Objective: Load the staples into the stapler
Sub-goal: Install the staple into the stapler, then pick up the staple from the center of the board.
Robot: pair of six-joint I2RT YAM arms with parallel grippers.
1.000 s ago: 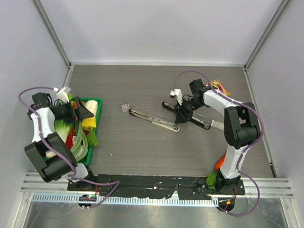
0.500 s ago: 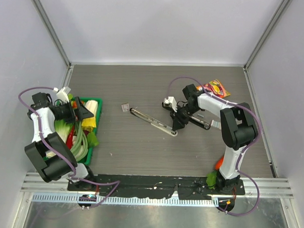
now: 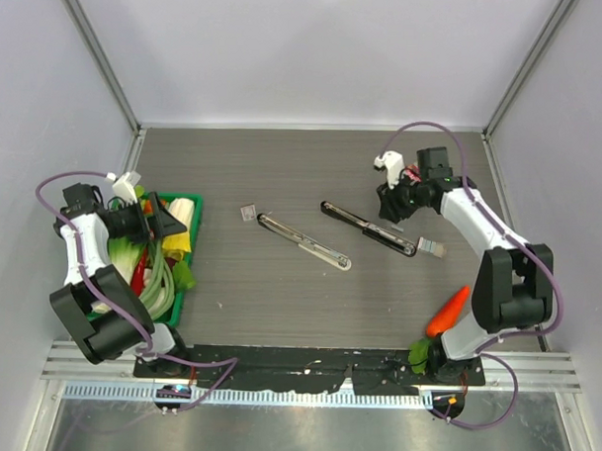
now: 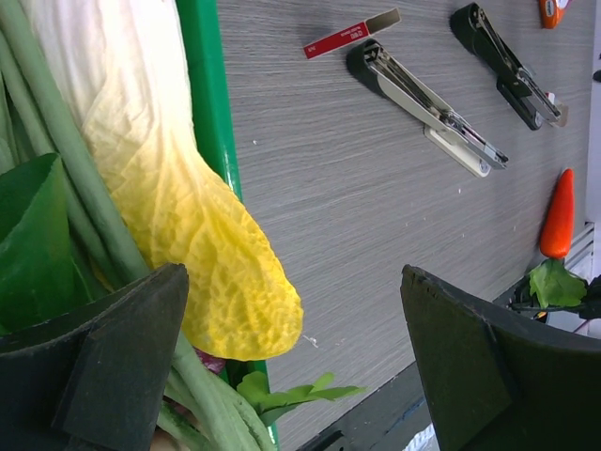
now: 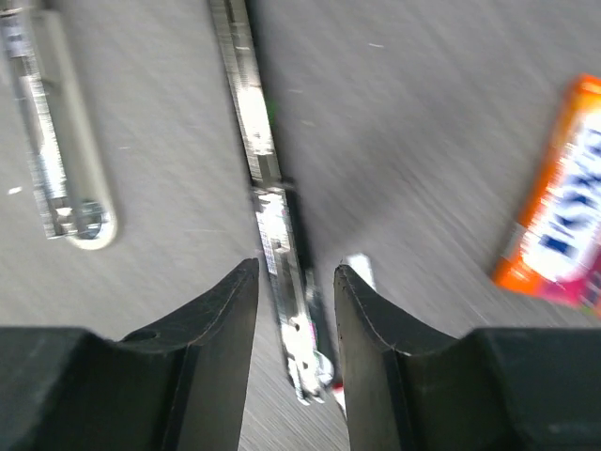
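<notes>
One tiny white card box of staples [image 3: 247, 212], red-labelled, lies on the grey wood-grain desk [image 3: 283, 166], just beside the black hinge end of a slim chrome stapler [image 3: 302, 240] splayed open. A second, black stapler [image 3: 368, 228] lies open to its right. Above that one hangs the right end effector [image 3: 389, 201], its blunt black fingers [image 5: 225, 319] narrowly parted, holding nothing. The left end effector [image 3: 163, 219] gapes wide, empty, over a crinkled yellow cabbage leaf [image 4: 188, 216] in a green plastic tray [image 4: 202, 94].

black stapler [image 5: 270, 218] motion-blurred, snack packet [image 5: 559, 225] cut off at right edge
</notes>
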